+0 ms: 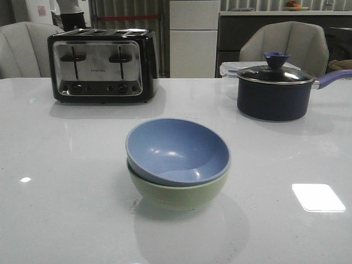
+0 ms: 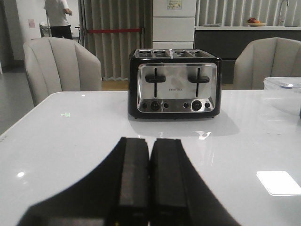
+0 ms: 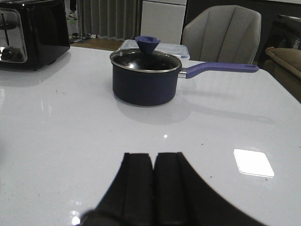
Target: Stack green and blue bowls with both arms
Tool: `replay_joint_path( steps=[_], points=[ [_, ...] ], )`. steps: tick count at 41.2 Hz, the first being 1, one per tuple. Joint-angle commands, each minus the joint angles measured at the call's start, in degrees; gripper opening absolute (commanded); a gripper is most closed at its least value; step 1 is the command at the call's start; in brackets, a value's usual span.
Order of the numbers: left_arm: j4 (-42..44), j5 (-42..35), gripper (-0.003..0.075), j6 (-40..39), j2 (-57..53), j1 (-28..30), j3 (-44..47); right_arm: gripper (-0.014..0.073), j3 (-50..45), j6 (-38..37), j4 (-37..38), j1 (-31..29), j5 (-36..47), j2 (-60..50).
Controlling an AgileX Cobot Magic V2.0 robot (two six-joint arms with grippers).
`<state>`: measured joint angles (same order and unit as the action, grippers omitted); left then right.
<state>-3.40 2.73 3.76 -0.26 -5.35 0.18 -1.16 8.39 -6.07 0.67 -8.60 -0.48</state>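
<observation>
In the front view the dusty blue bowl sits nested inside the pale green bowl at the middle of the white table, tilted a little. Neither arm shows in the front view. My left gripper is shut and empty above the table, facing the toaster. My right gripper is shut and empty above the table, facing the saucepan. Neither bowl shows in the wrist views.
A black and chrome toaster stands at the back left. A dark lidded saucepan with a purple handle stands at the back right, with a clear plastic box behind it. Chairs stand beyond the table's far edge.
</observation>
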Motion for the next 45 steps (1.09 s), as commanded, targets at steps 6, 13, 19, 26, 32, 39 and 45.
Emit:
replay_joint_path(
  steps=[6,13,19,26,32,39,45],
  points=[
    [-0.07,-5.14,0.0093,-0.53,-1.09,-0.37,0.27,0.0028,-0.21,0.08,-0.26,0.7,7.9,-1.28],
    [-0.07,-5.14,0.0093,-0.53,-1.09,-0.37,0.27,0.0028,-0.21,0.08,-0.26,0.91,8.04,-1.22],
    [-0.07,-5.14,0.0093,-0.53,-1.09,-0.37,0.27,0.0028,-0.21,0.08,-0.26,0.91,8.04,-1.22],
    [-0.07,-5.14,0.0093,-0.53,-1.09,-0.37,0.27,0.0028,-0.27,-5.83,2.74,0.62,9.97,-1.22],
    [-0.07,-5.14,0.0093,-0.53,-1.09,-0.37,0.27,0.0028,-0.27,-11.39,8.38,0.43,13.11,-1.22],
    [-0.07,-5.14,0.0093,-0.53,-1.09,-0.37,0.27,0.0028,-0.27,-11.39,8.23,-0.12,11.97,-1.22],
    [-0.07,-5.14,0.0093,-0.53,-1.09,-0.37,0.27,0.0028,-0.27,-11.39,8.18,-0.51,12.02,-1.27]
  ],
)
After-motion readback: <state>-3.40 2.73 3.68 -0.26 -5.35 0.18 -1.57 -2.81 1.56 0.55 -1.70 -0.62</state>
